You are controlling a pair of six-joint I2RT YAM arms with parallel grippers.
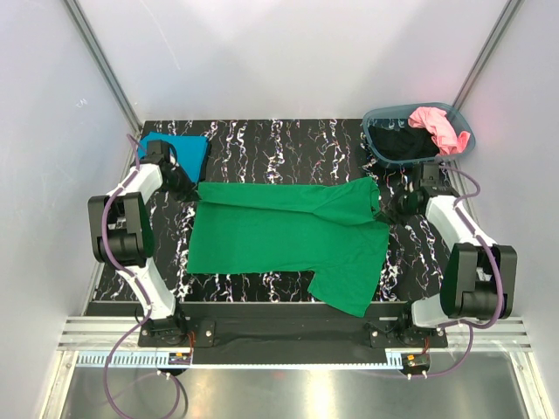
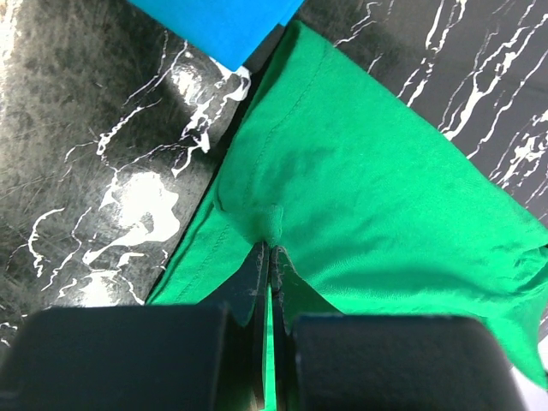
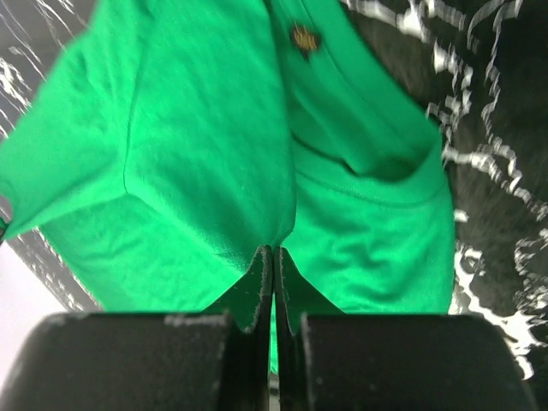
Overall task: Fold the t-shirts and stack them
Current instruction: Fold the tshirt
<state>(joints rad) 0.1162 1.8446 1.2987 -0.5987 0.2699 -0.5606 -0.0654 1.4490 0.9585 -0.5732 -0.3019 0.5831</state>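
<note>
- Looking down through the top external view, I see the green t-shirt (image 1: 288, 240) spread across the middle of the black marbled table (image 1: 288, 140). One sleeve (image 1: 349, 284) points toward the near edge on the right.
- In the same view, my left gripper (image 1: 186, 189) meets the shirt's far left corner. My right gripper (image 1: 389, 205) meets its right edge.
- Also in this view, the teal t-shirt (image 1: 179, 148) lies folded at the far left corner of the table, just beside the left gripper. The basket (image 1: 458, 121) stands at the far right corner. It holds the black t-shirt (image 1: 402, 141), with the pink t-shirt (image 1: 435, 125) draped over its rim.
- In the left wrist view, the left fingers (image 2: 253, 278) are clenched together on a small pinch of green cloth near a stitched hem. An edge of the teal t-shirt shows beyond, just beside the green cloth.
- In the right wrist view, the right fingers (image 3: 257, 282) are clenched on a fold of green cloth. The collar (image 3: 368, 171) and a small label (image 3: 304, 38) lie beyond them, with marbled table to the right.
</note>
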